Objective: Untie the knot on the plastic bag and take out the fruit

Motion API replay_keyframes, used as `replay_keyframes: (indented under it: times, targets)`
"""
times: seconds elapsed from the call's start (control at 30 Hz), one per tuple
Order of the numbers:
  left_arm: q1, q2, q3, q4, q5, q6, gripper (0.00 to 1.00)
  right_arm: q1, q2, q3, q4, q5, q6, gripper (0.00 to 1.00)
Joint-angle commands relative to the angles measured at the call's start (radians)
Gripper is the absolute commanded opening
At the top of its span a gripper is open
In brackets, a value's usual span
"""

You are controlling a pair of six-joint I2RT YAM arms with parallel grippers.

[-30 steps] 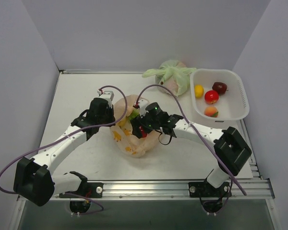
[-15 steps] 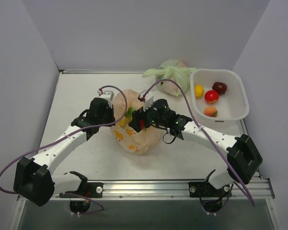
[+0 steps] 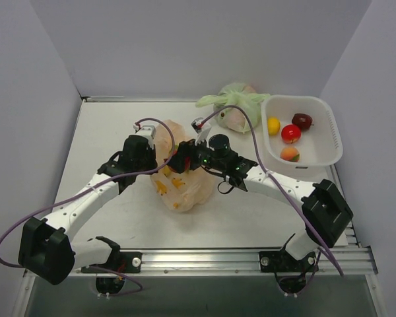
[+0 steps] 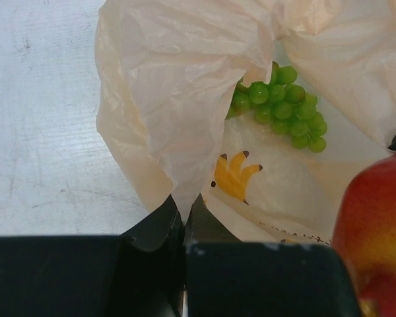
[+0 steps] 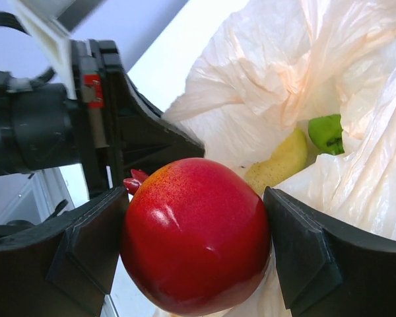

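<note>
The right gripper (image 5: 197, 246) clamps a red fruit (image 5: 195, 228) between its wide-set fingers, just above the open mouth of the plastic bag (image 5: 284, 66). The left gripper (image 4: 183, 210), pressed together, pinches the bag's rim. Inside lie green grapes (image 4: 284, 109) and a yellow fruit (image 5: 284, 158). The bag sits mid-desk (image 3: 105, 119).
</note>
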Motion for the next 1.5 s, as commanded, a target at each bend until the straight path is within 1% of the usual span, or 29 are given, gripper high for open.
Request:
replay_keyframes:
  times: [0.0,0.13,0.3,0.43,0.47,0.57,0.67,0.8,0.9,1.03,1.07,1.13,1.23,1.37,1.47]
  targets:
    - [0.005,-0.029,0.037,0.023,-0.019,0.003,0.01,-0.002,0.018,-0.026,-0.019,0.073,-0.021,0.68]
    - [0.005,-0.025,0.037,0.024,-0.010,-0.002,0.01,0.002,0.044,-0.090,-0.080,0.157,-0.070,0.70]
    - [0.005,-0.014,0.037,0.027,0.010,-0.008,0.01,0.004,0.100,-0.099,-0.145,0.208,-0.113,0.77]
    - [0.005,-0.022,0.031,0.040,0.014,-0.005,0.01,0.004,0.137,-0.077,-0.184,0.229,-0.125,0.91]
    - [0.005,-0.023,0.028,0.043,0.014,-0.005,0.01,0.007,0.140,-0.070,-0.203,0.235,-0.128,0.96]
    - [0.006,-0.026,0.027,0.047,0.014,-0.004,0.01,0.009,0.128,-0.064,-0.247,0.245,-0.154,1.00]
    - [0.005,-0.026,0.027,0.047,0.014,-0.002,0.01,0.010,0.094,-0.079,-0.286,0.266,-0.171,1.00]
    - [0.005,-0.029,0.027,0.046,0.013,0.001,0.01,0.010,-0.008,-0.142,-0.332,0.298,-0.208,1.00]
    - [0.005,-0.034,0.027,0.047,0.010,0.004,0.01,0.009,-0.071,-0.183,-0.361,0.285,-0.260,1.00]
    - [0.005,-0.036,0.028,0.047,0.019,0.009,0.01,0.022,-0.122,-0.180,-0.418,0.242,-0.289,1.00]
    - [0.005,-0.036,0.027,0.049,0.021,0.010,0.01,0.045,-0.133,-0.171,-0.424,0.246,-0.292,1.00]
    - [0.005,-0.036,0.028,0.049,0.022,0.012,0.01,0.074,-0.136,-0.130,-0.438,0.268,-0.312,1.00]
    - [0.005,-0.035,0.028,0.047,0.019,0.013,0.01,0.130,-0.113,-0.071,-0.456,0.344,-0.355,0.99]
    - [0.005,-0.037,0.028,0.046,0.011,0.015,0.01,0.157,-0.030,0.036,-0.482,0.424,-0.406,0.97]
    - [0.005,-0.042,0.028,0.044,0.008,0.015,0.01,0.179,0.010,0.079,-0.487,0.498,-0.430,0.95]
